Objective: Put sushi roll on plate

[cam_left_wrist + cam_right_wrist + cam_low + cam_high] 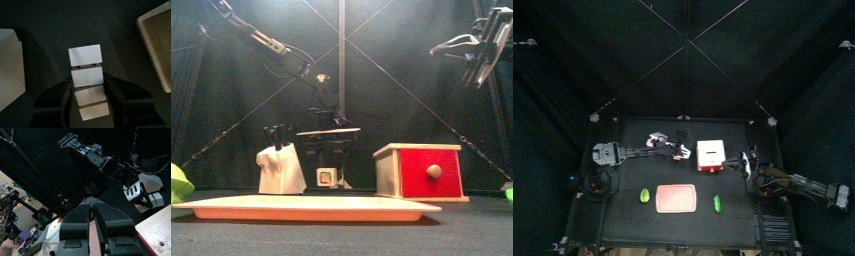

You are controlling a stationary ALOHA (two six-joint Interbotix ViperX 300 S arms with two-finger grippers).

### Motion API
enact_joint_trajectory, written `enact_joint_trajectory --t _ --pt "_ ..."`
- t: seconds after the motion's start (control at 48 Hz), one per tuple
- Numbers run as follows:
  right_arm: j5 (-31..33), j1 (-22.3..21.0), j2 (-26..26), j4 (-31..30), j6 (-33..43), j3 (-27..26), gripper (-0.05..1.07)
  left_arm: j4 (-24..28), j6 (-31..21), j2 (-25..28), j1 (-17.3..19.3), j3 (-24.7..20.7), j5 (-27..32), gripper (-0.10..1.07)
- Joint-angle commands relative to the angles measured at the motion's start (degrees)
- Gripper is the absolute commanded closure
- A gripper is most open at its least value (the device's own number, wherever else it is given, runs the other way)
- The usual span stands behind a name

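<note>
The left gripper (89,84) stands with its claw wide open, one black jaw on each side of the sushi roll (87,62), a row of four white slices with dark gaps between them. In the left wrist view the roll fills the gap between the jaws from the picture's centre down towards the bottom edge, and the pads hold it. In the front view the roll (281,172) hangs just above the black table (342,235) at the left of centre, behind the plate (305,208), with dark fingers (275,134) just above its top. The plate is a flat salmon-pink tray that stretches across the lower part of that frame. In the top view the plate (676,198) lies in the lower middle with nothing on it, and the roll (684,152) is above it in the picture, clear of its rim, at the tip of the left gripper (671,147) that reaches in from the left. Just right of the roll stands a white box with a red edge (714,157), which in the front view (418,170) shows a red face with a round knob. One green oblong piece (644,196) lies left of the plate and another (716,203) lies right of it. The right gripper (481,48) hangs high in the upper right of the front view, well away from the table's things. In its own wrist view the right gripper (90,204) has its jaws drawn together, with nothing between them.
</note>
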Motion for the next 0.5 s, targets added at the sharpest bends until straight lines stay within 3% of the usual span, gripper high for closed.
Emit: enact_joint_trajectory --t 0.0,0.229,0.479 --pt "-0.26 -0.09 0.26 0.18 -0.09 -0.44 0.56 0.35 0.0 -2.02 -0.18 -0.7 -0.09 0.32" --pt "-0.35 0.0 0.35 0.7 -0.09 -0.44 0.56 -0.09 -0.62 -3.08 -1.85 -0.62 0.0 0.32" --pt "-0.26 0.35 0.26 0.79 -0.09 -0.44 0.56 -1.58 -2.02 -4.92 -7.47 -0.62 1.67 0.32"
